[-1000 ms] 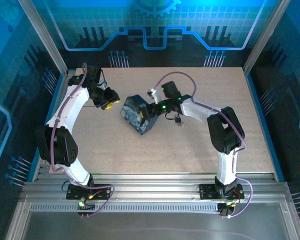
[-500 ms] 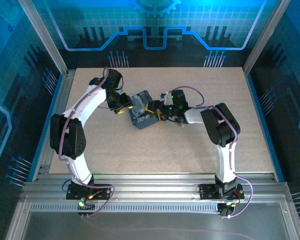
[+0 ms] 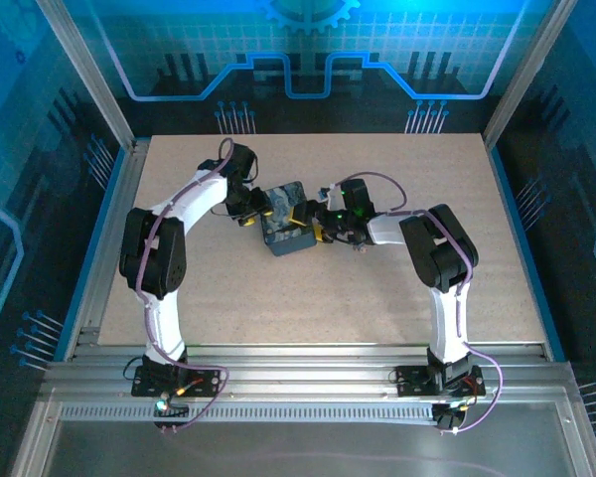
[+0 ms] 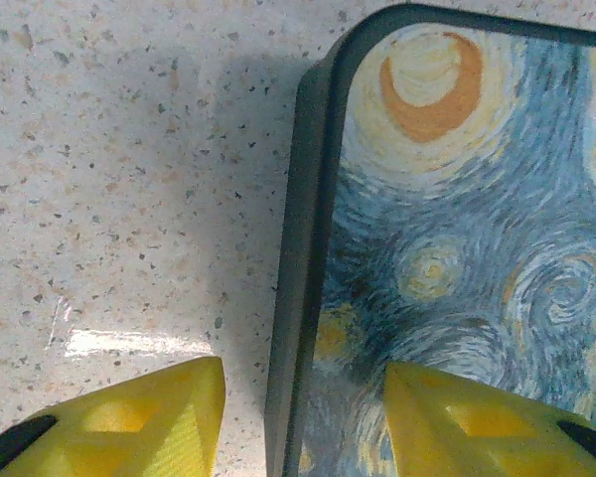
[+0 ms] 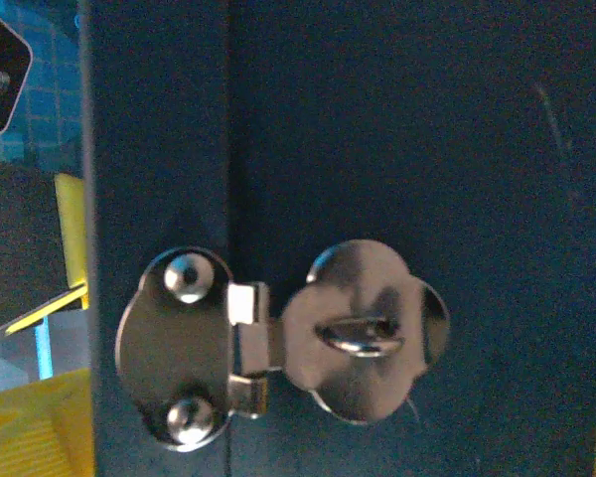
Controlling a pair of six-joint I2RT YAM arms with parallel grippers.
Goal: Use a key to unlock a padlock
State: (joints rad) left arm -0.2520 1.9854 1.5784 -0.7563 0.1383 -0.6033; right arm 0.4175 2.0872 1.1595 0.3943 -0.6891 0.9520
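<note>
Left gripper (image 4: pixel 303 378) straddles the left edge of the box (image 4: pixel 457 219), fingers (image 4: pixel 129 417) spread, unclamped. Right gripper (image 3: pixel 316 221) faces its silver hasp (image 5: pixel 278 343); grip cannot be told.

left fingers (image 4: pixel 129 417) apart | right fingers (image 5: pixel 20 437) spread fully wide

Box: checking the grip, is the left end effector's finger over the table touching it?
Apart. Left wrist view shows bare table between that finger and the box's wall.
</note>
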